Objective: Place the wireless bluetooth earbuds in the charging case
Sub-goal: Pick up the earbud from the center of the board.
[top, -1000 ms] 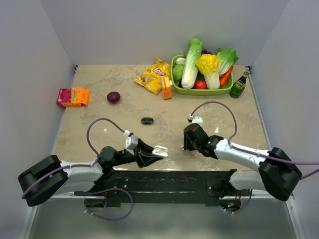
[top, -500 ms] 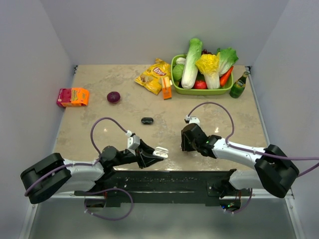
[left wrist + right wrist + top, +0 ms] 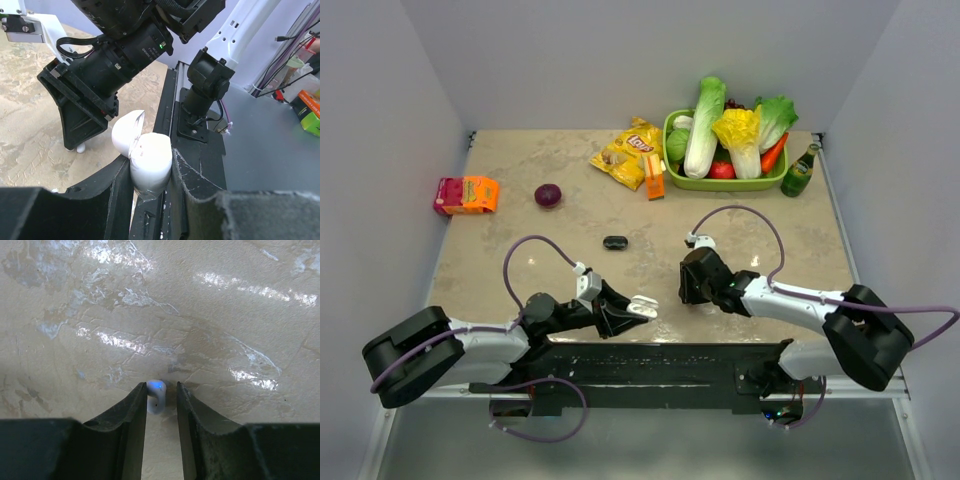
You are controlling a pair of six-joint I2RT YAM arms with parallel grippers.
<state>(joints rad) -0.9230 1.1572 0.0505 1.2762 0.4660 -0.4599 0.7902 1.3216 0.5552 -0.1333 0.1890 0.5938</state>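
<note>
A white charging case with its lid flipped open is clamped in my left gripper, raised near the table's front edge. My right gripper slants down at the table just right of the case. A tiny white earbud showing a blue light lies on the table between its fingers. The left finger touches the bud and the right finger stands a little off it. The left wrist view shows the same bud under those fingers. No other earbuds show.
A small black pill-shaped case lies mid-table. Farther back are a chips bag, an orange carton, a green basket of vegetables, a green bottle, a red onion and an orange-pink box.
My right gripper has slid slightly left and its jaws have narrowed around the white earbud. The left arm has shifted a little right, still holding the case.
</note>
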